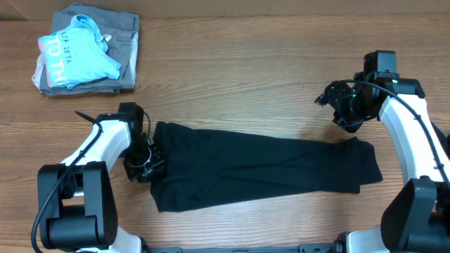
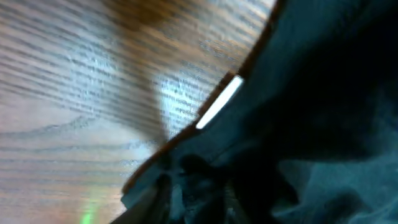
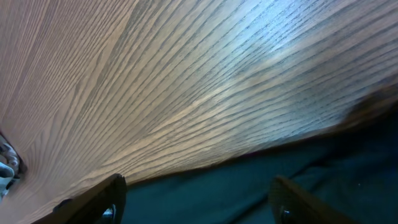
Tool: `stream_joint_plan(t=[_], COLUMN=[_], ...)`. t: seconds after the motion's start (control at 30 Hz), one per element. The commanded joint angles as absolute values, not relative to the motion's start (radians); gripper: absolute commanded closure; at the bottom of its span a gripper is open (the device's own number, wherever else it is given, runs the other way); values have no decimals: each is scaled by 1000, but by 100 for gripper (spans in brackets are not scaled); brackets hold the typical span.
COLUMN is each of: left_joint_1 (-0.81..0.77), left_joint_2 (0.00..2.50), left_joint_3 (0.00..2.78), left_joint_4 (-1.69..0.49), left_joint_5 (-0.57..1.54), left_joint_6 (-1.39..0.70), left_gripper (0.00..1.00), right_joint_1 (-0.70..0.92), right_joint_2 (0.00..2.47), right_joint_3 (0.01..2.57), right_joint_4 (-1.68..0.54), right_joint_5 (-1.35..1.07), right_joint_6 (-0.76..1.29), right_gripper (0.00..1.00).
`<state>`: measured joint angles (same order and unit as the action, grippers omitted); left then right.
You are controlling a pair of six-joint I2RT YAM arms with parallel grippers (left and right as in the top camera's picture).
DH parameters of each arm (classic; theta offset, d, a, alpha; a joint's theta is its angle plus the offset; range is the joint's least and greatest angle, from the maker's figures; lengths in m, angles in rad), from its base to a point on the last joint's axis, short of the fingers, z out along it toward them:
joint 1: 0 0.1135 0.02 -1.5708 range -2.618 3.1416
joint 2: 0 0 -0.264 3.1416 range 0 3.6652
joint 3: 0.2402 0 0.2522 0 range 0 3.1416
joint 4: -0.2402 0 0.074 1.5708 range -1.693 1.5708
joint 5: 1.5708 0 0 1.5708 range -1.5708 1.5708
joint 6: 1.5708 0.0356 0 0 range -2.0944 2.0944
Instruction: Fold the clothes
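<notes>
The black clothes (image 1: 260, 169) lie as one long folded strip across the front of the table. My left gripper (image 1: 146, 163) is down at the strip's left end. In the left wrist view its fingers are buried in bunched black fabric (image 2: 323, 93) beside a small white label (image 2: 219, 101). That view is dark and blurred, so how the jaws stand does not show. My right gripper (image 1: 336, 107) hovers just behind the strip's right end, apart from it. The right wrist view shows this gripper (image 3: 198, 186) open, with the dark cloth (image 3: 323, 168) below and nothing between the fingers.
At the back left sits a folded grey garment (image 1: 126, 42) with a light blue lettered shirt (image 1: 77, 53) lying on top. Bare wooden table (image 1: 246, 70) stretches behind the black strip. Both arm bases stand at the front corners.
</notes>
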<state>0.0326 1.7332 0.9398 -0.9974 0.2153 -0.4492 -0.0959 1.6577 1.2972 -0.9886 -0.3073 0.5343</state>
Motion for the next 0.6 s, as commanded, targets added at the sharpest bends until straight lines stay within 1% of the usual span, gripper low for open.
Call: stream_joint_plan(t=[0.0,0.07,0.23,0.3,0.4,0.43,0.57], left_joint_1=[33,33,32,32,33,32,32], left_joint_2=[1739,1739,1739,1739,1739,1739,1739], left_joint_3=[938,937,937,937,937,937,937], left_joint_4=[-1017,-1034,-1063,-1069,-1069,-1069,-1069], left_joint_5=[237,237,242,259,263,263,268], left_joint_6=[-450,-450,-450,-449,-449,-449,-449], left_gripper=[78,83,84,76,71,65,61], right_joint_1=[-96,-96,-96,-96,-96,-96,-96], right_joint_2=[1639,1639,1639,1639,1639,1639,1639], right_joint_3=[1290,1290,1290,1290,1290,1290,1290], right_joint_4=[-985,-986,-985,-985,-985,-985,-986], right_joint_5=[-308,-308,-308,-308,-308,-308,-308], right_joint_6=[526,526,526,526,526,526,526], right_gripper=[23,23,23,23,23,23,23])
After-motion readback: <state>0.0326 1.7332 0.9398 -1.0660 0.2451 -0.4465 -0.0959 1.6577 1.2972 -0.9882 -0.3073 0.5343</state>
